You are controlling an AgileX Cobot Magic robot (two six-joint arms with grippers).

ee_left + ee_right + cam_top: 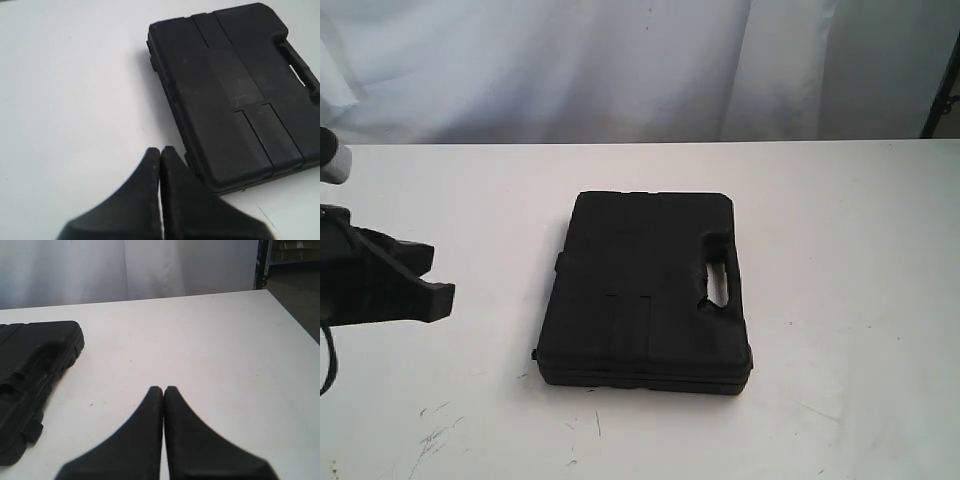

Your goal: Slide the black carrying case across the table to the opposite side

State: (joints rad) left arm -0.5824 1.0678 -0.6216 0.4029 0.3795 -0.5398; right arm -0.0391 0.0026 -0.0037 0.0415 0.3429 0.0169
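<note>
The flat black case (645, 290) lies in the middle of the white table (840, 220), its handle slot (717, 270) along the right edge. My left gripper (438, 280) hovers at the left of the exterior view, a hand's width from the case's left side, fingers pressed together on nothing. In the left wrist view the gripper (160, 150) sits just short of the case (235, 95), near one corner. My right gripper (163, 388) is shut and empty over bare table; the case (30, 380) lies off to its side. The right gripper is out of the exterior view.
A white curtain (620, 60) hangs behind the table's far edge. Dark scratches (435, 435) mark the near left of the tabletop. A dark stand (945, 100) shows at the far right. The table's right edge (295, 325) runs beside a dark floor.
</note>
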